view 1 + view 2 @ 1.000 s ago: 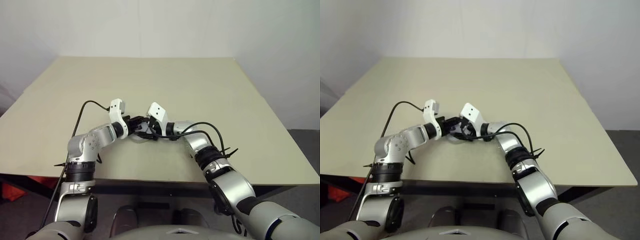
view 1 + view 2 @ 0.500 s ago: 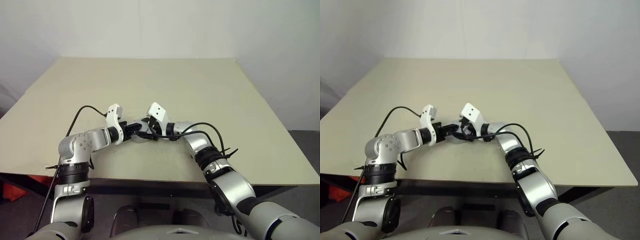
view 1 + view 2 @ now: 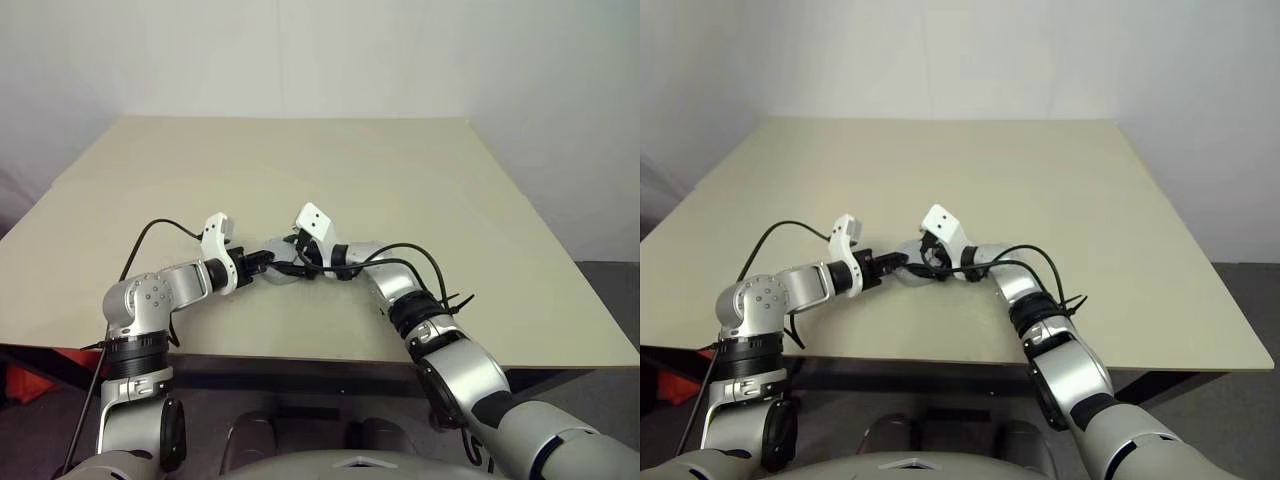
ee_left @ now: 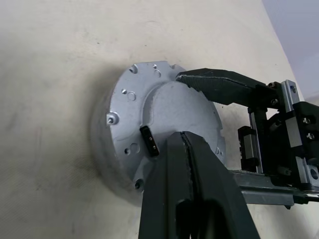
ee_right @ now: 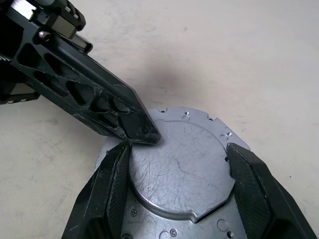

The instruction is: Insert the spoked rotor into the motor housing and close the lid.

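The motor housing (image 4: 102,149) sits on the table near its front edge, between my two arms. The lid (image 4: 164,107), a grey notched disc with a raised centre, lies flat on top of it and covers it. My right gripper (image 5: 178,147) straddles the lid, one finger (image 5: 112,191) against each side of the raised centre. My left gripper (image 4: 183,134) is shut with nothing in it, and its tip rests on the lid's top close to the right gripper's finger. Seen from the head, both grippers meet at the lid (image 3: 281,272). The spoked rotor is hidden.
The beige table (image 3: 400,190) stretches far back and to both sides of the housing. Its front edge (image 3: 300,358) runs beneath my arms. A black cable (image 3: 150,235) loops over the left forearm.
My left arm has drawn back toward the left and its elbow has sunk. Its shut tip stays on the lid. The right gripper has kept still.
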You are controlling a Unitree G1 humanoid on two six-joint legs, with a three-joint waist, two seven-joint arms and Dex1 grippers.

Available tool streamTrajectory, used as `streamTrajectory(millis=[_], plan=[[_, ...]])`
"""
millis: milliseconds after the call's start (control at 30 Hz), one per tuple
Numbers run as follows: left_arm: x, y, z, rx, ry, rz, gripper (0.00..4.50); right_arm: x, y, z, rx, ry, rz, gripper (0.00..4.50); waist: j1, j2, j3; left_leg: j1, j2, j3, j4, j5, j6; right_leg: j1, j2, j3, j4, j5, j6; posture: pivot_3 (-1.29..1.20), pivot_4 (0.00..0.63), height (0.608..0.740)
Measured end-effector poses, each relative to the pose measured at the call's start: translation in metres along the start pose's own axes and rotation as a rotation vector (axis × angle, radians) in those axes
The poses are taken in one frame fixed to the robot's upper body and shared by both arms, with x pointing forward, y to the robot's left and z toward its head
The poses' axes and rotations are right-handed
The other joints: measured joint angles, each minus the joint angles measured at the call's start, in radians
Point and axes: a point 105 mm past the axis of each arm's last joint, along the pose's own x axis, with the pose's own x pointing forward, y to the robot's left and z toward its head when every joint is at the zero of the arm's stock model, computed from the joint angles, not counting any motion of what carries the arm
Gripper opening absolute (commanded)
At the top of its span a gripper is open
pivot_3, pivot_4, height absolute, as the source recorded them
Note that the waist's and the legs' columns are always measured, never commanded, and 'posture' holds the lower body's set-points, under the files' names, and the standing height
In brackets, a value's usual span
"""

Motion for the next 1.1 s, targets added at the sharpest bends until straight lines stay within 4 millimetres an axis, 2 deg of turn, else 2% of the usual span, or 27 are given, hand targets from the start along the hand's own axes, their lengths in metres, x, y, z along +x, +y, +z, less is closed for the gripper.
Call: streamTrajectory(millis=[500,567,667,933,1100], plan=[[-0.0015,0.0007,-0.0013,-0.002,0.007,0.005,0.02,-0.0009,-0.0014,0.0,0.016,-0.003,0.0,2.98,0.0,0.002,0.001,0.0,0.0,-0.001,-0.004,0.0,0.0,0.002,0.0,-0.001,-0.011,0.0,0.001,0.0,0.0,0.74],[-0.0018,0.0001,-0.0012,-0.001,0.008,0.004,0.0,-0.002,-0.0008,0.0003,0.015,-0.004,0.013,3.71,0.0,0.002,0.001,0.0,0.0,-0.001,-0.004,0.0,0.0,0.003,0.0,-0.001,-0.012,0.0,0.001,0.0,0.0,0.74],[-0.0026,0.0003,-0.0001,0.001,0.004,0.005,0.0,-0.0065,-0.0003,-0.0003,0.019,-0.002,0.039,4.47,-0.001,0.002,0.001,0.0,0.0,0.0,-0.004,0.0,0.0,0.004,0.0,-0.001,-0.012,0.0,0.001,0.0,0.0,0.74],[-0.0034,0.0002,0.0023,0.005,-0.002,0.006,0.0,-0.0058,0.0015,0.0029,-0.008,-0.018,0.035,4.47,-0.002,0.004,0.0,-0.001,0.0,0.001,-0.012,0.0,0.0,-0.001,0.0,-0.001,-0.01,0.0,0.0,0.0,0.0,0.74],[-0.0035,-0.0003,0.0035,0.007,-0.006,0.005,0.0,-0.0052,0.0003,0.0038,0.067,-0.038,0.027,4.47,-0.002,0.004,0.0,-0.002,0.0,0.001,-0.012,0.0,0.0,-0.002,0.0,-0.001,-0.011,0.0,0.0,0.0,0.0,0.74]])
